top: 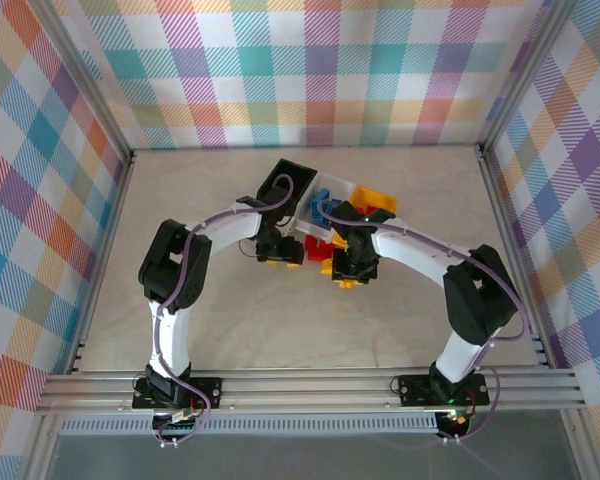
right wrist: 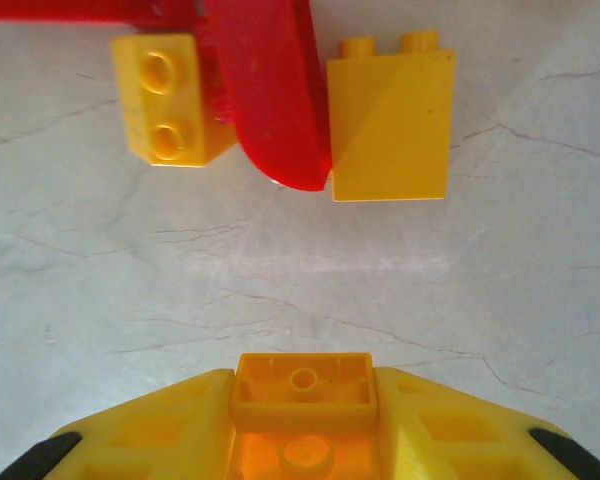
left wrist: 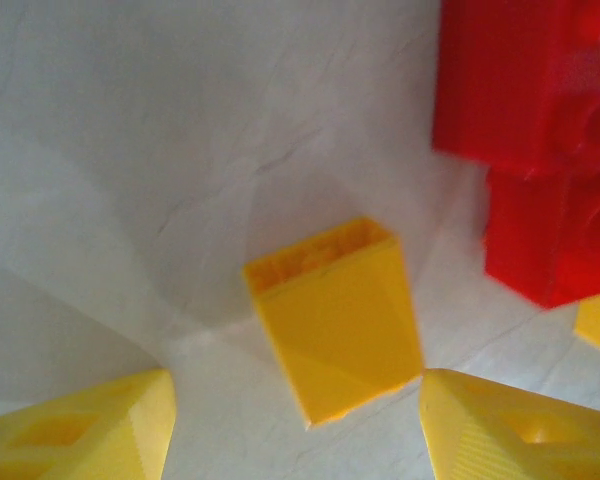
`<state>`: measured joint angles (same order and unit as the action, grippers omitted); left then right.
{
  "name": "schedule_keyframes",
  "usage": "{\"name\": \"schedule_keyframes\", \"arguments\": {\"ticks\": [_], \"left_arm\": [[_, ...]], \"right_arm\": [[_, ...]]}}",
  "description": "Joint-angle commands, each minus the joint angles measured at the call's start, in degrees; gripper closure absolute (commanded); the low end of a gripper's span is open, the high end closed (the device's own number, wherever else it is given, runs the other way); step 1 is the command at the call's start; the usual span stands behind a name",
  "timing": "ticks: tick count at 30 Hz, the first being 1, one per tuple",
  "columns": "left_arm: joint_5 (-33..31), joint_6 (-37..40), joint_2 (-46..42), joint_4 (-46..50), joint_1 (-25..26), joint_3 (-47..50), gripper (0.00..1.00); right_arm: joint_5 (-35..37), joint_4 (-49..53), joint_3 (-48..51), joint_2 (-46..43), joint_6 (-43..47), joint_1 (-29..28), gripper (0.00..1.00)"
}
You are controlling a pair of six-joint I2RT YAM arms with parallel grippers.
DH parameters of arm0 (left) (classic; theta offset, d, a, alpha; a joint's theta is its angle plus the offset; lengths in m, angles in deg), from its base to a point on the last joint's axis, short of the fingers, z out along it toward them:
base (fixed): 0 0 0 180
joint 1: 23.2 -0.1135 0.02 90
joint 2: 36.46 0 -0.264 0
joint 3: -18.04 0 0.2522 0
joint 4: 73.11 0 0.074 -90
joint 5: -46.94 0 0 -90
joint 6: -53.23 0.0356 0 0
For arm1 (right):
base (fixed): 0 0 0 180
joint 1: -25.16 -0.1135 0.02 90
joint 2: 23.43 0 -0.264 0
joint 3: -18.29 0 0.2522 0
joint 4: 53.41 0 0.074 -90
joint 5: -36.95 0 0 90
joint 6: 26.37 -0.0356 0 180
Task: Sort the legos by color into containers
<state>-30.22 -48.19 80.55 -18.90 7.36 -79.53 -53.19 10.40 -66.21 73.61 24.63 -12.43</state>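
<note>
Tabletop [top: 220, 320]: pale marbled surface. Its far middle is crowded and partly covered by both arms.
Black bin [top: 283, 184]: at the far centre, set on a diagonal. The left arm covers its near corner, and its inside is too dark to read.
White bin [top: 332, 188]: touching the black one on its right. Blue pieces [top: 325, 210] lie in it, and a cable crosses part of them.
Yellow bin [top: 378, 203]: just right of the white one and largely behind the right arm. Its outline is hard to tell from the yellow bricks around it.
Left gripper [left wrist: 295, 400]: spread wide and low over the tabletop, with only the two yellow fingertips in the wrist frame. It grips nothing.
Right gripper [right wrist: 303, 400]: closed narrowly on a small brick, and its outer parts are cut off by the frame.
Red bricks [left wrist: 530, 90]: two blocks touching each other, just beyond the left gripper. They are blurred and cut off at the top and right edges.
Curved red piece [right wrist: 270, 100]: ahead of the right gripper, between two yellow bricks. Its top is cut off.
Tall yellow brick [right wrist: 390, 125]: touching the curved piece on the right, with two studs pointing away.
Lying yellow brick [left wrist: 335, 320]: on its side between the left fingertips, touching neither. Its hollow end faces away.
Two-stud yellow brick [right wrist: 170, 100]: just left of the curved piece, studs facing the camera.
Held yellow brick [right wrist: 303, 383]: pinched between the right fingertips with its hollow underside showing. Its lower half is hidden.
</note>
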Motion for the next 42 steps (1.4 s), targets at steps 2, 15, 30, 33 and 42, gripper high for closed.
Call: {"name": "schedule_keyframes", "arguments": {"ticks": [2,15,30,33,42], "left_arm": [[0.0,-0.4,3.7,-0.9,1.3,-2.5,0.34],[-3.2,-1.5,7.8,0.6,4.1,-7.3,0.51],[-5.5,-0.3,1.6,5.4,2.5,-8.8,0.69],[-5.4,0.0,-1.0,6.5,0.3,-10.1,0.69],[-5.5,1.4,0.9,12.4,-4.2,-23.4,0.69]], "right_arm": [[0.8,3.3,-1.2,-2.4,0.2,-0.5,0.63],[1.0,4.0,-1.2,-4.1,1.9,-0.4,0.63],[1.2,3.2,-0.5,-6.2,2.9,-0.4,0.63],[0.5,2.2,0.1,-6.6,2.8,-0.4,0.63],[-0.1,2.1,-1.7,-5.7,3.3,-0.4,0.63]]}}
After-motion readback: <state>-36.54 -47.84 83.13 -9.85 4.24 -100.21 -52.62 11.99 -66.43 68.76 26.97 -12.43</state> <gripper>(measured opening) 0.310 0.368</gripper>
